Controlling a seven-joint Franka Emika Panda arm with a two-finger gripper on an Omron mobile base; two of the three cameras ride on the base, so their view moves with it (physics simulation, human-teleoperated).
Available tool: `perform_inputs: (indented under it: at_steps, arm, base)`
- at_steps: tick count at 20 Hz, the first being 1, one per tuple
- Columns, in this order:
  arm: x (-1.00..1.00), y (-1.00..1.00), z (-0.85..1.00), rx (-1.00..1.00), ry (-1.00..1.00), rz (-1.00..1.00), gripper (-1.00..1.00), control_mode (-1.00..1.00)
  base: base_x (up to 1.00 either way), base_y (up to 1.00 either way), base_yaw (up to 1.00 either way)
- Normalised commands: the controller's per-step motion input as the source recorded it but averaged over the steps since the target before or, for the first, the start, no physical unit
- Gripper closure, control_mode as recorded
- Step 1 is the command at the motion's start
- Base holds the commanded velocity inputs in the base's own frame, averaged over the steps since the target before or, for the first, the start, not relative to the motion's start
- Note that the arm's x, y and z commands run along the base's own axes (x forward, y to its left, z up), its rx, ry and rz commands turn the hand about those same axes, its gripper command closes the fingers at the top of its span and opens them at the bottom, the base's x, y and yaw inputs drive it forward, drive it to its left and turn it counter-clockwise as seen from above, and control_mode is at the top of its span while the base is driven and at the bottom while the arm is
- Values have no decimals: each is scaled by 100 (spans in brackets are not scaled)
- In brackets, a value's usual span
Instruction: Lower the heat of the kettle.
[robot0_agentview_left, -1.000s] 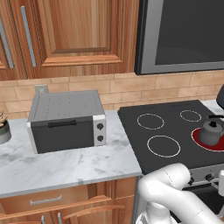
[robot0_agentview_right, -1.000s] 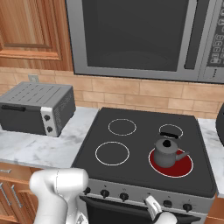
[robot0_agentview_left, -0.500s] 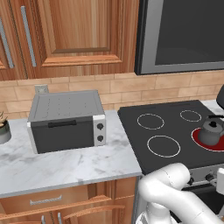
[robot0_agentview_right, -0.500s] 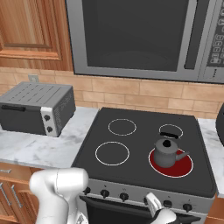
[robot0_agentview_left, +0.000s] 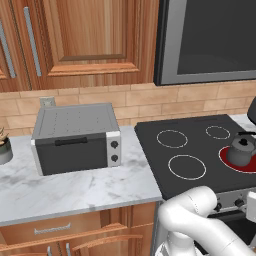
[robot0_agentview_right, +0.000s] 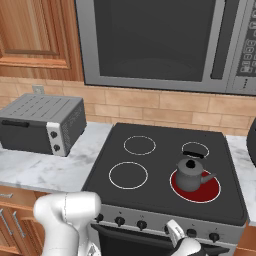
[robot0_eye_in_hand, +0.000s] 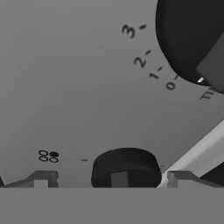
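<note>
**Gripper at the stove's front panel, lined up on a knob**

You're looking at a wood-cabinet kitchen with a marble counter (robot0_agentview_left: 75, 185), a brick backsplash and a black glass cooktop (robot0_agentview_right: 160, 172) under a built-in microwave (robot0_agentview_right: 165, 42). The kettle (robot0_agentview_right: 190, 175) sits on the near right burner (robot0_agentview_right: 207, 192), which glows red, so that ring is on. Its spout points right and its arched handle stands upright over the lid.

Your gripper (robot0_agentview_right: 175, 235) is low, in front of the stove's control panel (robot0_eye_in_hand: 65, 87), just below the row of knobs and roughly under the glowing burner. In the hand view a dark knob (robot0_eye_in_hand: 126, 168) sits between the two finger tips (robot0_eye_in_hand: 41, 179), which stand wide apart on either side and don't appear to touch it. That placement looks deliberate: the fingers bracket the dial so they can close and turn it. A small four-ring diagram beside it has one ring filled, but you can't tell from here which burner it marks. A second, larger knob (robot0_eye_in_hand: 192, 39) lies further along with printed numbers 0 to 3 around it.

A toaster oven (robot0_agentview_left: 77, 137) stands on the counter to the left, well apart from the stove, and a small pot (robot0_agentview_left: 4, 147) sits at the far left edge. Nothing blocks the knob; I'd judge the main risk is gripping the wrong dial.
</note>
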Motion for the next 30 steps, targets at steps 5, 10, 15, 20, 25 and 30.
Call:
perform_inputs:
  at_steps: [5,10,15,20,25,30]
  arm:
    - [1,0,-9,0,-1,0,-100,-100]
    - [13,0,-7,0,0,0,100,-100]
    - [20,0,-4,0,0,0,100,-100]
    - [12,0,0,1,-2,0,100,-100]
    - [2,0,0,1,-5,0,100,-100]
    - [0,0,0,6,-1,0,100,-100]
  base:
    - [0,0,0]
    - [0,0,0]
    - [0,0,0]
    - [0,0,0]
    - [0,0,0]
    - [0,0,0]
